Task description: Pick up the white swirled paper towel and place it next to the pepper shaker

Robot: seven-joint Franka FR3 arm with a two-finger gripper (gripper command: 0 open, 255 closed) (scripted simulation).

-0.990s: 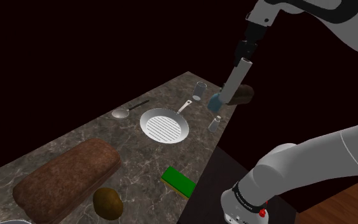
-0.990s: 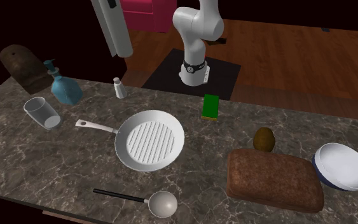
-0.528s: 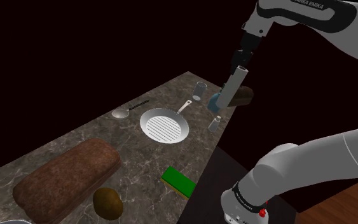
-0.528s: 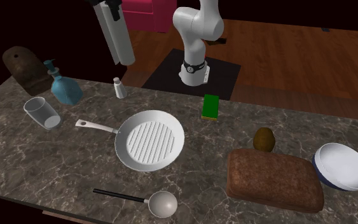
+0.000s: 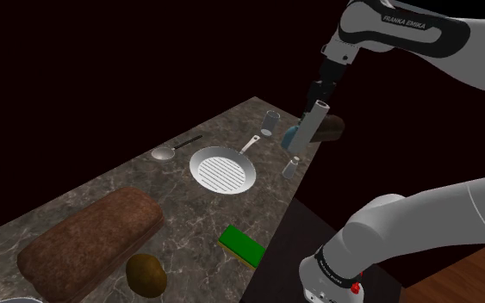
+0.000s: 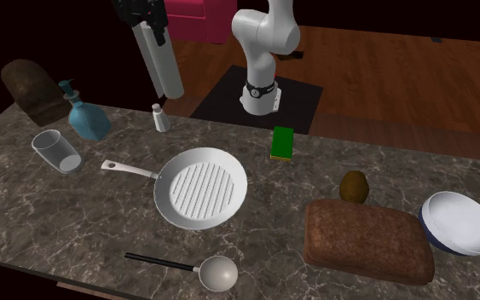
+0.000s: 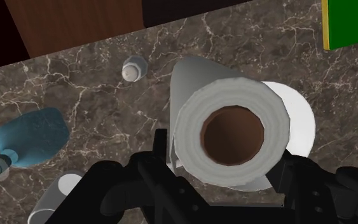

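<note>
Above the dark marbled counter (image 6: 76,230) the claw (image 6: 150,21) clasps the white paper towel (image 6: 163,55) aloft, pick-up done, the pepper shaker (image 6: 159,118) at its six o'clock in the second exterior view; lowering and releasing beside it remain.

The gripper (image 6: 149,24) sits lower than one second ago, and more of it enters the second exterior view's top edge. The paper towel roll (image 6: 164,64) clasped in it sits lower too, its free end nearer the pepper shaker (image 6: 159,118).
</note>
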